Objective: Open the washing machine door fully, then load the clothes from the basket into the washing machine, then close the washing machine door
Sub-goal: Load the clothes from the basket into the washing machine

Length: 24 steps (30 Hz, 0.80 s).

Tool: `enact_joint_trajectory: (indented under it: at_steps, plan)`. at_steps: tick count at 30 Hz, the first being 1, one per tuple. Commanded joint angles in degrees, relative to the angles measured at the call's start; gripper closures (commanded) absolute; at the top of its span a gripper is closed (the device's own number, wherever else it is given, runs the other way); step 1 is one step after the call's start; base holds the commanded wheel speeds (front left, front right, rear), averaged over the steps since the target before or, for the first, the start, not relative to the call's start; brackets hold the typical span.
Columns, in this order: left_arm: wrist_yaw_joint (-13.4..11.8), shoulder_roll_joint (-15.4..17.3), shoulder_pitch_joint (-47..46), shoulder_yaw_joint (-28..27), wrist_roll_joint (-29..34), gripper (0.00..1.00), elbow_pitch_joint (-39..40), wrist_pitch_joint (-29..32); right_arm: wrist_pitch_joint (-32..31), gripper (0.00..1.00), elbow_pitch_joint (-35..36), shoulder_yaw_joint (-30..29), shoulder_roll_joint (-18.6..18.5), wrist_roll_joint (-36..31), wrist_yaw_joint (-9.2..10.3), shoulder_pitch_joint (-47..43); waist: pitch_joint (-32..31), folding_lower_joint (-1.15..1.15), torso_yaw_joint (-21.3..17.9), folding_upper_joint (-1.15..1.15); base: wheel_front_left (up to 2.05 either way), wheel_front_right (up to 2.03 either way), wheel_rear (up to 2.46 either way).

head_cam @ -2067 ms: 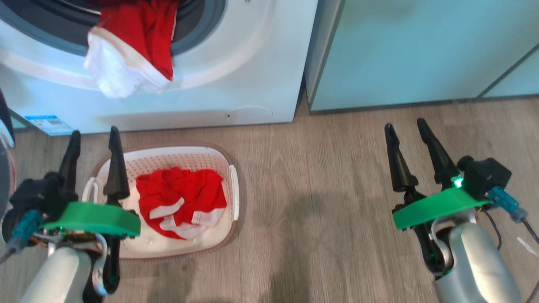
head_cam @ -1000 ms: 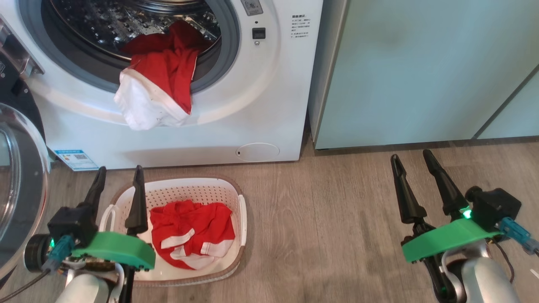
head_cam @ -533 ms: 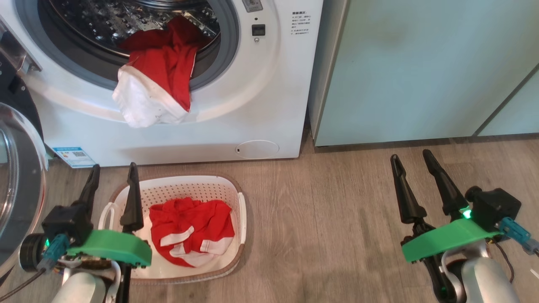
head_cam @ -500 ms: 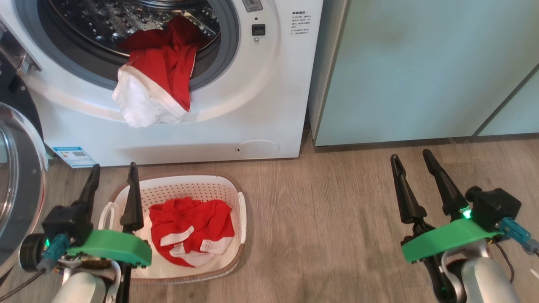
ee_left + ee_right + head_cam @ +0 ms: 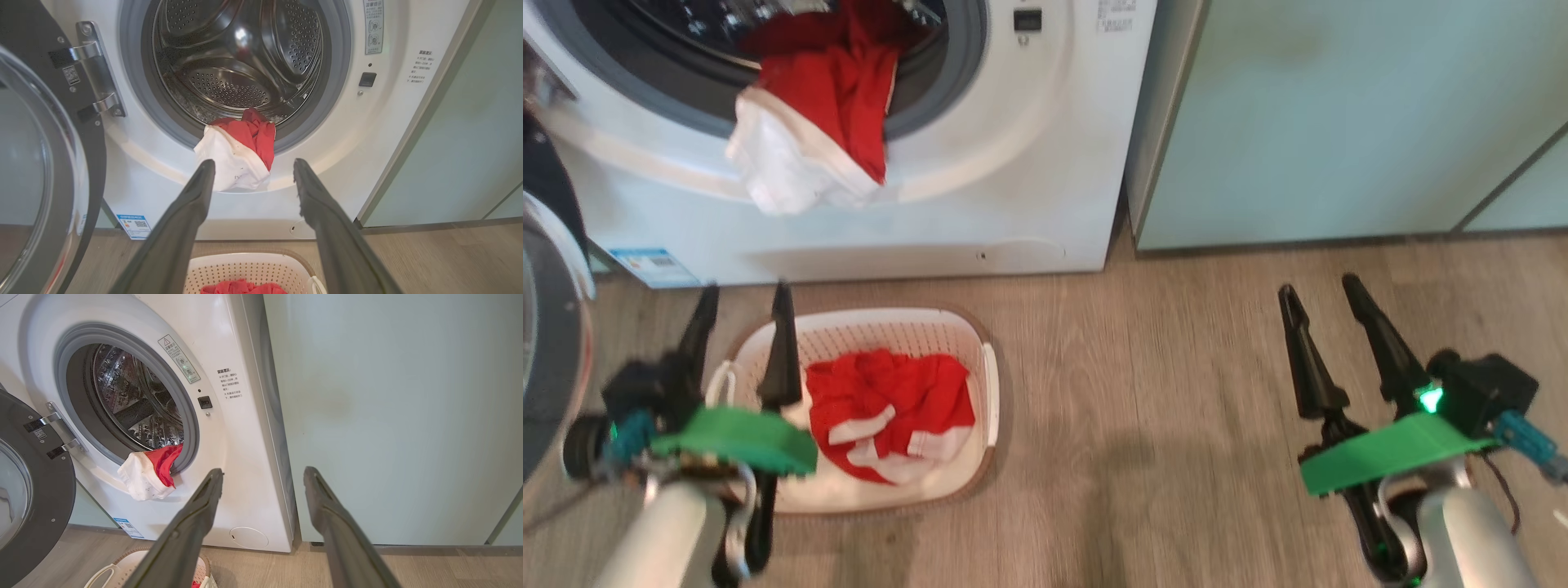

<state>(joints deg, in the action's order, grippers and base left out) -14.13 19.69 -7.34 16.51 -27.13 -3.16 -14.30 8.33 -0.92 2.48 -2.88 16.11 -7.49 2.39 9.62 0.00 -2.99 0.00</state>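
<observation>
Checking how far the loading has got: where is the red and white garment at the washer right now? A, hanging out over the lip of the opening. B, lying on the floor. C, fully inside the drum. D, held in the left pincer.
A: the red and white garment trails from the drum over the grey gasket and hangs down the front of the washing machine.
</observation>
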Motion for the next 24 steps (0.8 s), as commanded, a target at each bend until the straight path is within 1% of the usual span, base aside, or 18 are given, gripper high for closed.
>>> enact_joint_trajectory:
  at_steps: [1, 5, 10, 12, 13, 16, 19, 24]
  plan:
    - [0.30, 0.63, -4.84, -2.54, -0.26, 0.00, 1.07, -0.19, 0.17, 0.00, 2.41, 1.69, 0.01, -0.10, 0.00, 3.26, 2.44, 0.00, -0.30, 0.00, 0.00, 0.00, 0.00]
    - [2.52, 0.12, -12.20, -3.22, -2.22, 0.00, -4.52, 0.58, 0.37, 0.00, 3.53, 2.71, 0.01, -0.21, 0.00, 5.62, 7.93, 0.00, -1.36, 0.00, 0.00, 0.00, 0.00]
    - [5.89, -0.23, -22.76, -4.68, -5.71, 0.00, -14.59, 2.62, 1.43, 0.00, 4.02, 4.31, 0.01, 0.13, 0.00, 8.97, 14.74, 0.00, -3.68, 0.00, 0.00, 0.00, 0.00]
    - [7.35, 0.07, -26.74, -5.06, -6.95, 0.00, -18.95, 4.11, 2.07, 0.00, 3.88, 5.04, 0.01, 0.46, 0.00, 10.31, 17.03, 0.00, -4.82, 0.00, 0.00, 0.00, 0.00]
    - [8.78, 0.57, -30.41, -5.21, -8.05, 0.00, -23.33, 6.19, 2.78, 0.00, 3.55, 5.69, 0.01, 0.86, 0.00, 11.49, 19.08, 0.00, -5.92, 0.00, 0.00, 0.00, 0.00]
    - [10.75, 1.49, -35.17, -5.29, -9.46, 0.00, -29.33, 9.55, 3.84, 0.00, 2.77, 6.59, 0.01, 1.59, 0.00, 13.02, 21.60, 0.00, -7.41, 0.00, 0.00, 0.00, 0.00]
    - [12.14, 2.33, -38.96, -5.61, -10.47, 0.00, -33.92, 11.53, 4.78, 0.00, 1.76, 7.12, 0.01, 2.32, 0.00, 14.03, 23.25, 0.00, -8.40, 0.00, 0.00, 0.00, 0.00]
    - [13.28, 3.62, -43.88, -6.36, -11.47, 0.00, -39.47, 12.81, 5.87, 0.00, 0.41, 8.02, 0.01, 3.27, 0.00, 15.44, 25.22, 0.00, -9.56, 0.00, 0.00, 0.00, 0.00]
